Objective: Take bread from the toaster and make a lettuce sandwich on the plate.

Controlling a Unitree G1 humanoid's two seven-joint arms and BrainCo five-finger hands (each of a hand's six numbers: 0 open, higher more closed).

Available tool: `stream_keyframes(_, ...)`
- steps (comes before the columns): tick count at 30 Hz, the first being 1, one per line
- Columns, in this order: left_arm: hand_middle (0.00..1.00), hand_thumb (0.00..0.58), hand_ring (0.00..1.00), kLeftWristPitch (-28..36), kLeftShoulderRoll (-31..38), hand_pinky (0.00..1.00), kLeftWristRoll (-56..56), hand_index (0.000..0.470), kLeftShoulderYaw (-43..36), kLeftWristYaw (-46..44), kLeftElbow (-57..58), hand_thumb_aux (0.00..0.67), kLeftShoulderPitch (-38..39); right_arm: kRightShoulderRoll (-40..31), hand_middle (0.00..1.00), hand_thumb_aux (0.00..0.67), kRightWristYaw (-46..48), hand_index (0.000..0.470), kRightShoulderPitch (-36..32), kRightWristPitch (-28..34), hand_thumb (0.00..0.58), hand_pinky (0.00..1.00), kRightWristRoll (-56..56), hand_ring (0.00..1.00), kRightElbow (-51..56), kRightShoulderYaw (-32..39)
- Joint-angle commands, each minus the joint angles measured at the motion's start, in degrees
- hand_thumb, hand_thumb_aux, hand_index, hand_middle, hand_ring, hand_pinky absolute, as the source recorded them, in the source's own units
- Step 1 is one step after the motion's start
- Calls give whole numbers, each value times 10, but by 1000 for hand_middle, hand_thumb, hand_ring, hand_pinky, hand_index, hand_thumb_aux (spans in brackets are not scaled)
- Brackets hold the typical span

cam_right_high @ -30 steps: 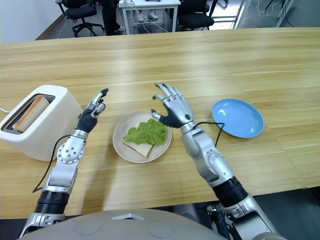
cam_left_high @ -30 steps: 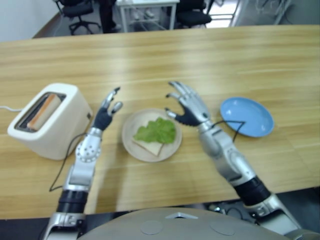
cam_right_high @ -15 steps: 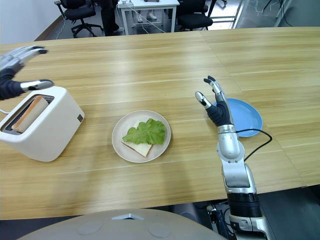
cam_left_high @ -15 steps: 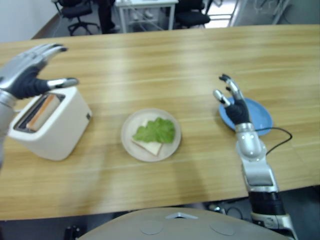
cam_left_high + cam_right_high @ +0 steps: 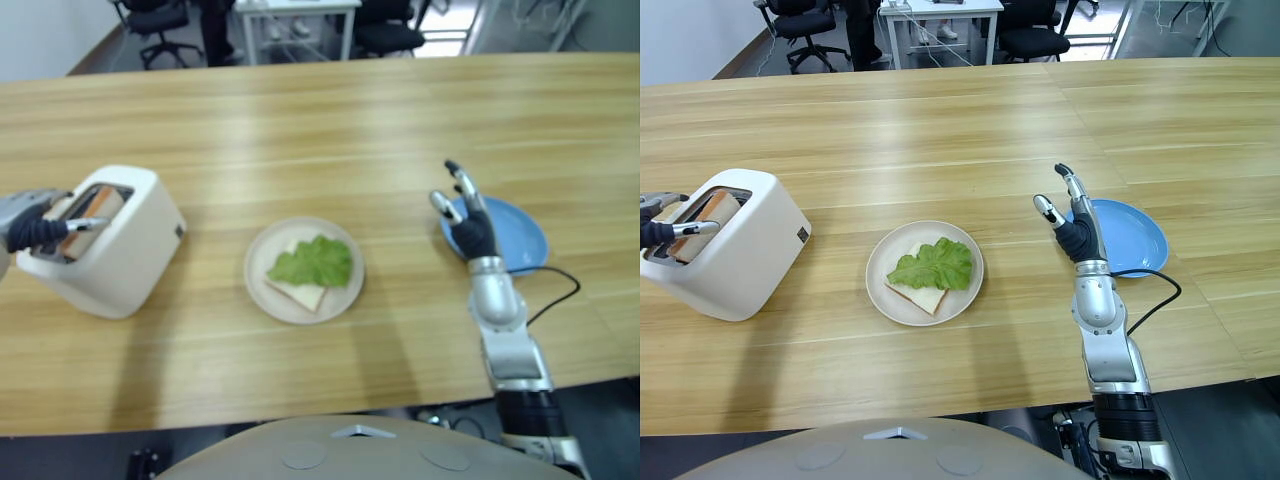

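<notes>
- One bread slice (image 5: pixel 923 297) under lettuce (image 5: pixel 932 265) on plate (image 5: pixel 877 290), table (image 5: pixel 940 130) centre, near front edge.
- Right robot hand (image 5: pixel 1072 228): open, empty, beside blue plate (image 5: pixel 1130 240).
- Left robot hand (image 5: pixel 662 232) at toaster (image 5: pixel 750 260) slot, left edge, on second slice (image 5: pixel 708 215); can't tell whether it grips.
- Step: fetching the top slice. Next: firm pinch, straight lift.

Long wooden table (image 5: pixel 940 120), pale boards with the grain running left to right. A seam (image 5: pixel 1082 120) crosses the top on the right side. Past the far edge there is a strip of floor (image 5: pixel 750 60) and a white wall (image 5: pixel 680 30) at far left. Black office chairs (image 5: pixel 800 20) flank a small white desk (image 5: pixel 940 8), with cables (image 5: pixel 930 30) hanging beneath it. Bright light falls at far right.
</notes>
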Motion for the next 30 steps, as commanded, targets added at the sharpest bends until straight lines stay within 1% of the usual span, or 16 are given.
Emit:
stream_keyframes(1,0,0,0,10,-4,0,10,0,-28,-4,19,0,2,3,0,89,0,61,2,-4,144,0,-3,0,5,1)
stream_keyframes(4,0,0,0,14,-4,0,14,0,-41,1,33,0,0,3,0,89,0,61,5,-4,144,0,-4,0,3,0)
stream_keyframes(6,0,18,0,21,0,0,18,7,-38,7,41,11,0,3,0,84,0,58,6,-4,136,0,-4,0,2,0)
stream_keyframes(7,0,524,0,24,1,0,18,317,-35,10,43,462,-1,4,0,79,0,54,7,-4,128,0,-5,0,1,0)
stream_keyframes(9,0,524,0,24,1,0,14,317,-31,13,43,462,-3,4,0,79,0,54,9,-3,128,0,-5,0,1,0)
stream_keyframes(10,98,580,98,24,1,98,13,460,-31,14,42,670,-5,4,0,68,-1,47,10,-3,112,0,-6,0,1,0)
stream_keyframes(11,282,580,282,25,-2,282,7,460,-28,17,40,670,-10,5,0,68,-2,47,11,-3,112,0,-7,0,2,1)
stream_keyframes(12,282,580,282,26,-5,282,3,460,-24,22,37,670,-16,5,0,68,-2,47,11,-3,112,0,-8,0,2,2)
stream_keyframes(13,322,580,322,27,-7,322,1,460,-22,25,35,670,-19,6,0,66,-2,45,11,-3,108,0,-9,0,2,2)
stream_keyframes(14,561,580,561,31,-14,561,-9,460,-14,31,29,670,-28,6,0,60,-2,41,11,-4,100,0,-11,0,3,3)
stream_keyframes(15,561,580,561,33,-22,561,-22,460,-7,34,23,670,-36,6,0,60,-2,41,11,-4,100,0,-12,0,4,4)
stream_keyframes(17,804,580,804,42,-40,804,-45,460,3,39,7,670,-56,6,0,60,-2,41,12,-5,100,0,-15,0,4,4)
stream_keyframes(19,847,580,847,47,-58,847,-68,460,8,36,-6,670,-71,6,0,60,-2,41,13,-5,100,0,-16,0,4,3)
stream_keyframes(21,859,580,859,49,-73,859,-93,460,13,33,-16,670,-80,6,0,53,-3,36,13,-5,87,0,-19,0,4,2)
stream_keyframes(29,890,580,890,50,-99,890,-153,460,22,27,-36,670,-92,4,0,60,-3,41,16,-7,100,0,-21,0,5,-2)
stream_keyframes(30,965,580,965,48,-102,965,-163,460,22,26,-38,670,-94,3,0,60,-3,41,17,-8,100,0,-20,0,5,-2)
